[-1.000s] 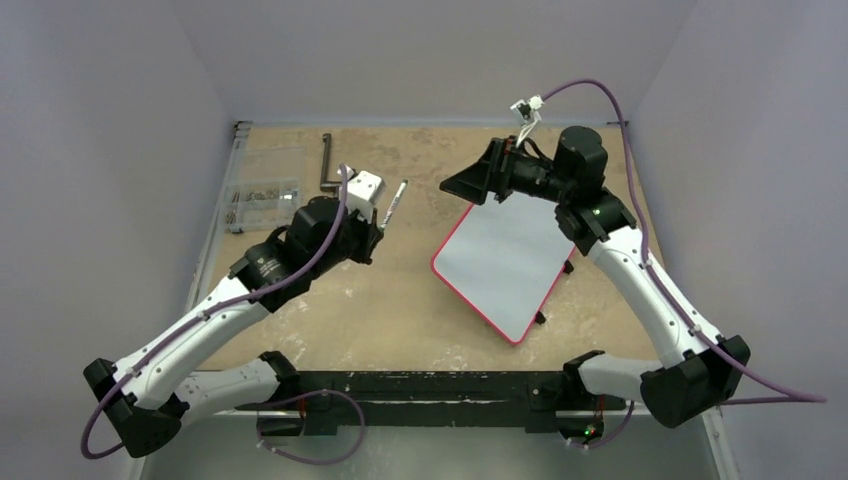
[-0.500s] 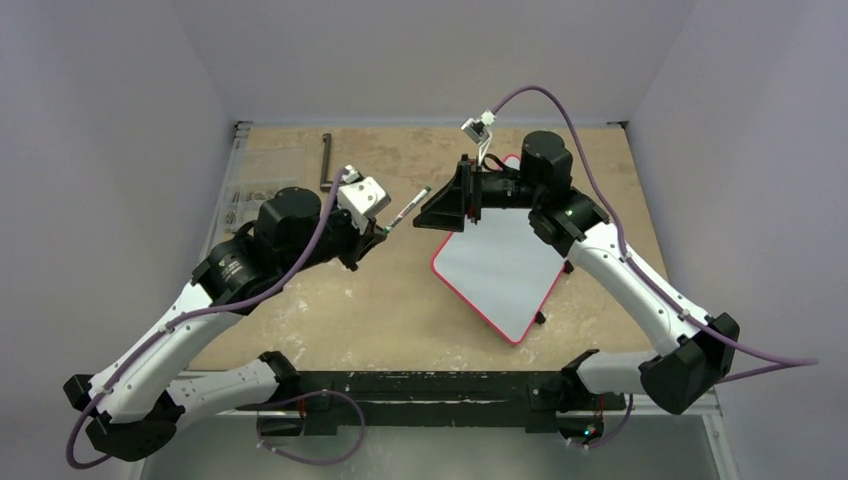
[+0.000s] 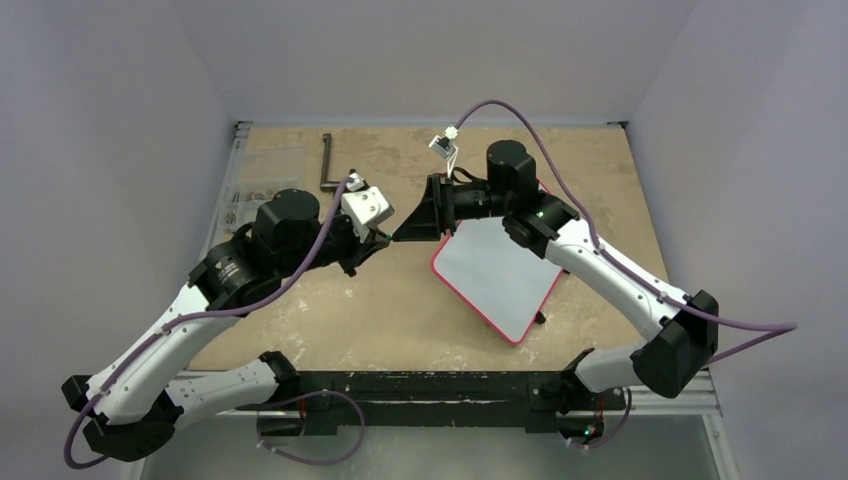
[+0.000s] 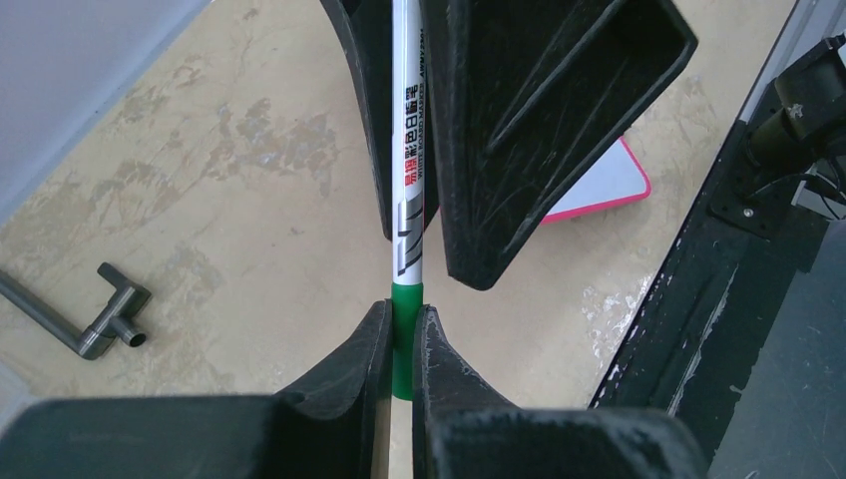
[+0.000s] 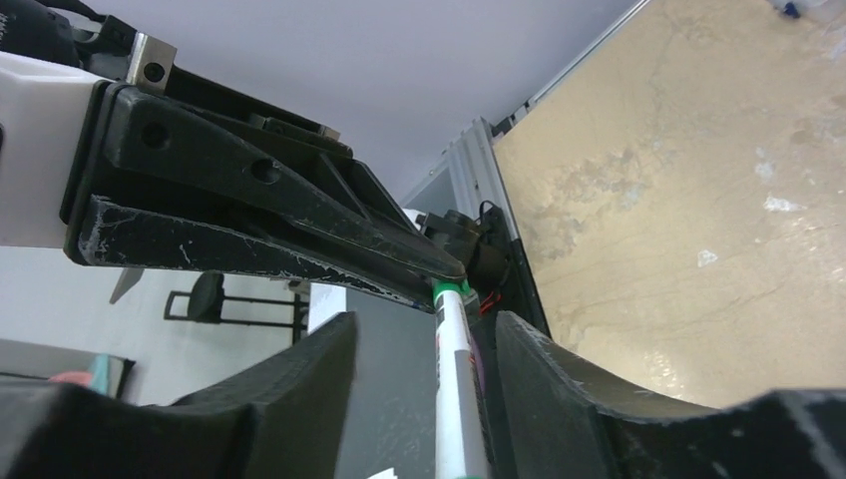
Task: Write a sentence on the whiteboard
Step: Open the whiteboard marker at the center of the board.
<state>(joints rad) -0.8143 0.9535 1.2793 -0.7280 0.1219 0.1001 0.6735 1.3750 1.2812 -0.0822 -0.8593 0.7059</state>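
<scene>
Viewing from overhead, I see both arms meeting tip to tip above the middle of the table (image 3: 380, 310). The left end effector (image 3: 381, 233) and right end effector (image 3: 413, 226) point at each other.

Left wrist view: the left end effector is clamped on the green cap (image 4: 403, 339) of a whiteboard marker (image 4: 406, 150). The white barrel runs straight away from it. The label carries a line of red Chinese characters, a small Latin line I read as "WHITE BOARD MARKER", and black slanted stripes near the cap. A black code farther up is too small to read.

Right wrist view: the right end effector's fingers (image 5: 544, 384) stand apart, one on each side of the barrel. The left one's black finger crosses above, with the green cap at its tip.

The whiteboard (image 3: 500, 270) lies flat on the table right of centre, turned at an angle. Its far corner is hidden under the right arm, and its face shows plain pale white.

An L-shaped metal key (image 3: 326, 165) and a clear plastic box (image 3: 262, 200) of small parts lie at the table's far left.
</scene>
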